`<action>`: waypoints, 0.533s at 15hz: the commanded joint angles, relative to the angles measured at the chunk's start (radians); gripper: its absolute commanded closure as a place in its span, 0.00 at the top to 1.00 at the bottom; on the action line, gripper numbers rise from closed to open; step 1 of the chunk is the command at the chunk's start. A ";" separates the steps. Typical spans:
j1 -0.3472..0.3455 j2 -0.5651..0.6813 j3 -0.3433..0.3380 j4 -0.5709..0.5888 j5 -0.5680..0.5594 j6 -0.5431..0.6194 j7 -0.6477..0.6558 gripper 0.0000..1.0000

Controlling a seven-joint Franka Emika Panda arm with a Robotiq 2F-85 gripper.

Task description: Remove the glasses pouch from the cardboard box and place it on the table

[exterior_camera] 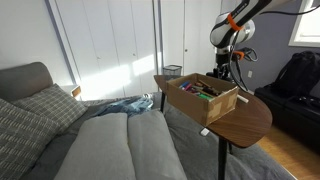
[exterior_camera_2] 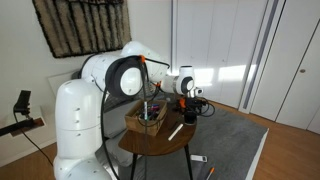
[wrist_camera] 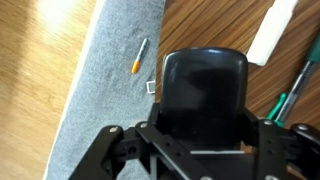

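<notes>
My gripper (wrist_camera: 205, 128) is shut on the glasses pouch (wrist_camera: 205, 85), a black rounded-rectangle case that fills the space between the fingers. It hangs over the dark-brown wooden table (wrist_camera: 200, 25), near the table's edge. In exterior view 1 the gripper (exterior_camera: 222, 68) (exterior_camera_2: 196, 104) sits beyond the far end of the cardboard box (exterior_camera: 203, 100) (exterior_camera_2: 147, 120), and in exterior view 2 to the right of it, above the table (exterior_camera: 250, 120) (exterior_camera_2: 165, 143). The box is open and holds several pens and small items.
A white flat object (wrist_camera: 272, 30) lies on the table, and green pens (wrist_camera: 300, 85) lie at the right. An orange pen (wrist_camera: 140, 57) lies on the grey carpet (wrist_camera: 100, 80) below. A bed (exterior_camera: 90, 140) stands beside the table.
</notes>
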 commanded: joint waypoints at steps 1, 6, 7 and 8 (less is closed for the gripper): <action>-0.010 0.040 0.012 0.048 0.050 0.004 -0.029 0.45; -0.007 0.070 0.015 0.075 0.055 -0.006 -0.022 0.93; -0.005 0.064 0.013 0.075 0.047 -0.012 -0.016 0.93; -0.003 0.047 0.010 0.070 0.037 -0.015 -0.006 0.98</action>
